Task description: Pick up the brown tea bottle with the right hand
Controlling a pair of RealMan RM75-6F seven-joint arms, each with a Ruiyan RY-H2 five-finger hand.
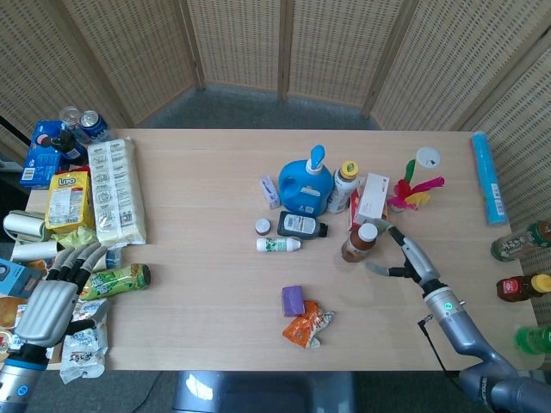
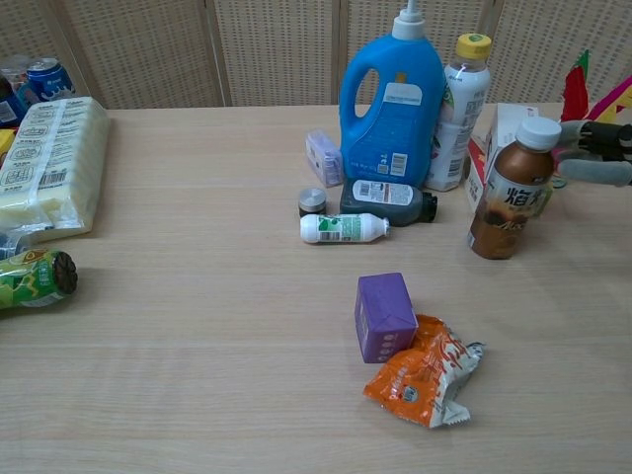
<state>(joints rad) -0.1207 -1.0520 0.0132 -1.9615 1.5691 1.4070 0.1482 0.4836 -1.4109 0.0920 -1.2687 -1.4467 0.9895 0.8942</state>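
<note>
The brown tea bottle [image 1: 358,243] with a white cap stands upright right of the table's middle; in the chest view the bottle [image 2: 511,194] is at the right. My right hand [image 1: 403,256] is just to its right, fingers spread and holding nothing. In the chest view its fingers [image 2: 596,170] reach in from the right edge at cap height, close to the bottle, with a small gap showing. My left hand [image 1: 52,297] rests open at the table's left edge over snack packets and does not show in the chest view.
Right behind the tea bottle stand a red and white box [image 1: 371,199], a yellow-capped bottle [image 1: 343,186] and a blue detergent jug [image 1: 305,183]. Colourful feathers [image 1: 416,190] lie behind my right hand. Two small bottles [image 1: 289,235] lie left of the tea bottle; a purple box [image 1: 294,300] and an orange packet [image 1: 308,326] are nearer.
</note>
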